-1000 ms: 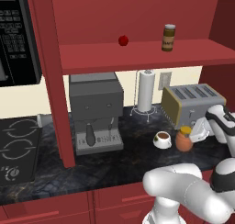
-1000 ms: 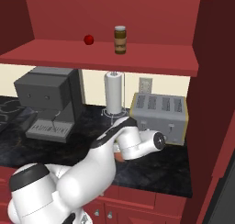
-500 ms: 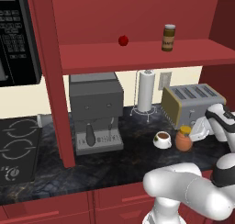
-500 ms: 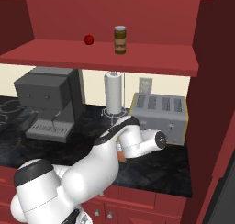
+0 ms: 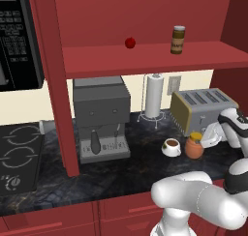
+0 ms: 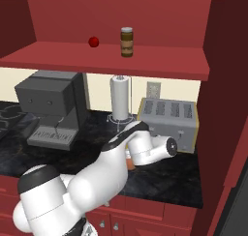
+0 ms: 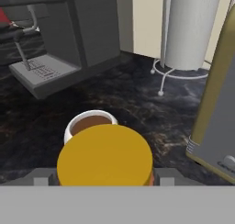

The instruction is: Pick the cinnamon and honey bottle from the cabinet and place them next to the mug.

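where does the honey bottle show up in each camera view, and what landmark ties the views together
Left base view: the honey bottle stands on the counter at right, beside the mug.
Right base view: a sliver of it peeks out behind the white arm, center.
Hand view: its yellow lid sits bottom center, the mug just behind.
Shared landmark: the toaster.

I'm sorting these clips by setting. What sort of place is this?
A rendered home kitchen, most likely: an espresso machine, a toaster and a paper towel roll stand on a dark stone counter.
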{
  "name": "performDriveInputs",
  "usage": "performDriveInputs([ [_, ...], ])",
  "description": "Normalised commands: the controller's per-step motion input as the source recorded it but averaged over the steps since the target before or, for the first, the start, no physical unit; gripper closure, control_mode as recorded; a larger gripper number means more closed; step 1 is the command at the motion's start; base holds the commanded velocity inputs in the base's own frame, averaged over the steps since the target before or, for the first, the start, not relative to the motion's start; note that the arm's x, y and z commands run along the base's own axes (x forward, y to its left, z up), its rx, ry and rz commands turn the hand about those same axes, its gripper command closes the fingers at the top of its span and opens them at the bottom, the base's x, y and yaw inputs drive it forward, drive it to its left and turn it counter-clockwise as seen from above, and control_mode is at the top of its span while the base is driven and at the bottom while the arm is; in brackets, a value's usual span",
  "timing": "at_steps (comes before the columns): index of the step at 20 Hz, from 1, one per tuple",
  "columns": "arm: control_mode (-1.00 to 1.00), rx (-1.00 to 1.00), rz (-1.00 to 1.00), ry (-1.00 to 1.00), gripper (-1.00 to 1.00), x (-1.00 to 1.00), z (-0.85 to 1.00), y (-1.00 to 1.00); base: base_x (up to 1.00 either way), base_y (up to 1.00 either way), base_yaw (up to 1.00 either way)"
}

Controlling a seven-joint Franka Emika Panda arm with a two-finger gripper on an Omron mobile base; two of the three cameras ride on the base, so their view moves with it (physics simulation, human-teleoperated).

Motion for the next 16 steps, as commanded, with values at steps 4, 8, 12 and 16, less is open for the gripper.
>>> performDriveInputs([
  [4,-1.00,0.00,0.00,0.00,-1.00,0.00,0.00,0.00,0.00,0.00,0.00],
  [8,-1.00,0.00,0.00,0.00,-1.00,0.00,0.01,0.00,0.00,0.00,0.00],
  [12,-1.00,0.00,0.00,0.00,-1.00,0.00,0.08,0.00,0.00,0.00,0.00],
  [16,-1.00,0.00,0.00,0.00,-1.00,0.00,0.23,0.00,0.00,0.00,0.00],
])
